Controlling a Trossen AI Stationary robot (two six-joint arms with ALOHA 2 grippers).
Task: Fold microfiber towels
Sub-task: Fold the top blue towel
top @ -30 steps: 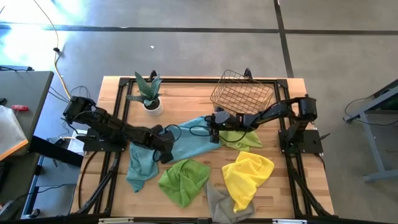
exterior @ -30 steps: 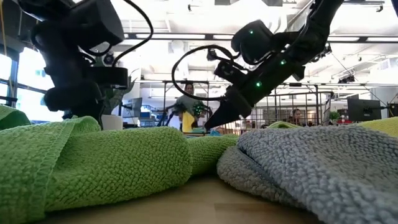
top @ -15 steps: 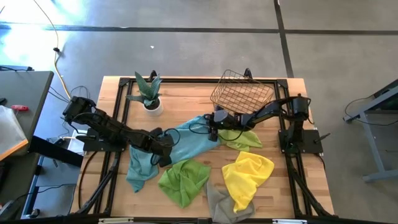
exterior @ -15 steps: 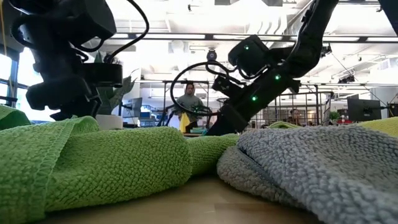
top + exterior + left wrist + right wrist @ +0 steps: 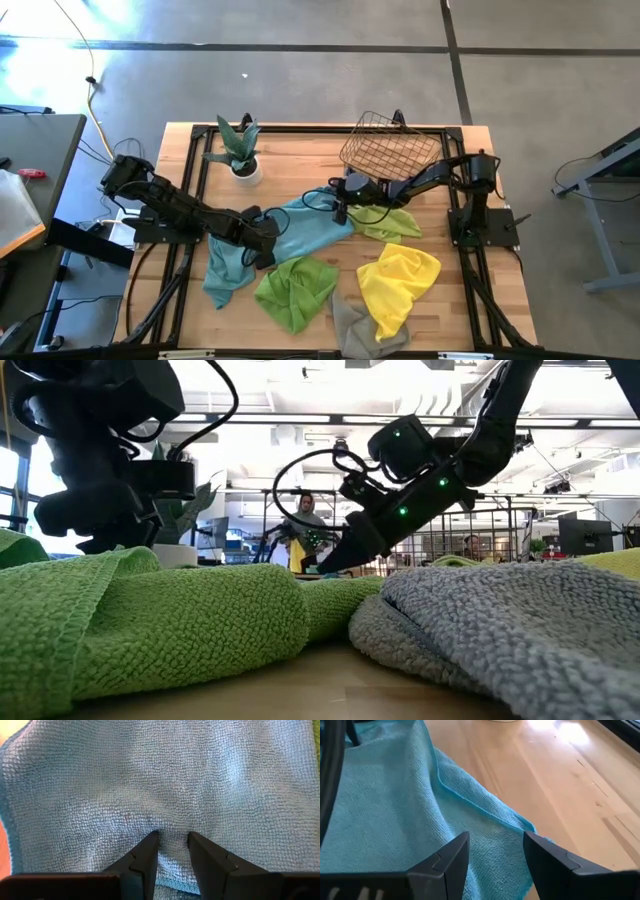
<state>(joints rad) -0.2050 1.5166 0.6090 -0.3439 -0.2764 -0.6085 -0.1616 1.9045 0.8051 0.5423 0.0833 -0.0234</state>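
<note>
No writing could be read anywhere. The grey towel (image 5: 350,325) ran off the table's (image 5: 300,155) near edge. A teal towel (image 5: 305,228) lay rumpled at mid-table. The left gripper (image 5: 172,836) stood part open over its weave; the right gripper (image 5: 495,840) stood parted over its corner, gripping nothing.

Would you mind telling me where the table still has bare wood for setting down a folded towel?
Bare wood lies between the potted plant and wire basket, and right of the yellow towel. The middle and front are crowded with towels and both arms.
</note>
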